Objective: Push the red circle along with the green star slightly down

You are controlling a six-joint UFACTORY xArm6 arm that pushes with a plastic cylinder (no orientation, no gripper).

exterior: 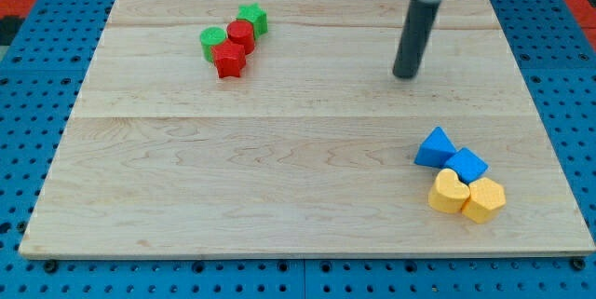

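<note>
The red circle (pixel 241 34) sits near the view's top left of the wooden board (pixel 279 169). The green star (pixel 252 18) touches it on its upper right. A green circle (pixel 213 40) lies to its left and a red star (pixel 229 59) just below it. All of these form one tight cluster. My tip (pixel 404 74) rests on the board well to the right of the cluster, near the view's top right, touching no block.
A second cluster lies at the view's lower right: a blue triangle (pixel 435 147), a blue block (pixel 466 164), a yellow heart (pixel 448 192) and a yellow hexagon (pixel 484 199). Blue pegboard (pixel 37 75) surrounds the board.
</note>
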